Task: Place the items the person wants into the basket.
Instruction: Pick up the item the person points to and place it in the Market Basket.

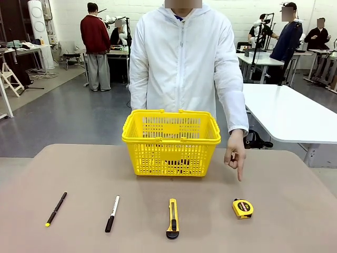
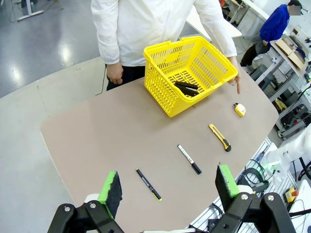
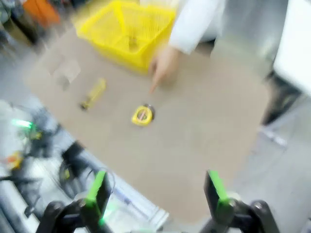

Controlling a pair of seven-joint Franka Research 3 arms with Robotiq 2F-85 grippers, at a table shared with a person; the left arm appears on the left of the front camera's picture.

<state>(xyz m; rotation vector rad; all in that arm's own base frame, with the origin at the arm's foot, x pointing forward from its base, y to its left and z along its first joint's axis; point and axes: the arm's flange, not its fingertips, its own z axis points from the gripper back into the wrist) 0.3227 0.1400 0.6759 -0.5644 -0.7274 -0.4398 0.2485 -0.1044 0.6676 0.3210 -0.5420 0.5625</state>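
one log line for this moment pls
cue: person's hand points at tape measure | utility knife: on table, not in basket | left tool: open, empty | right tool: open, empty

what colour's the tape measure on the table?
Tape measure: yellow with black trim, clearest in the front view.

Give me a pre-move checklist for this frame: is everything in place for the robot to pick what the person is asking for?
1. Wanted item known: ok; the person's hand points a finger down at the tape measure.
2. Item free to grasp: ok; it lies alone, apart from the utility knife.
3. State of the right gripper: ok; open, nothing between its fingers.
4. State of the left gripper: ok; open, empty.
5. Readiness of the basket: ok; upright, handles folded down, top open.
6. Path clear: not ok; the hand hangs close by the tape measure.
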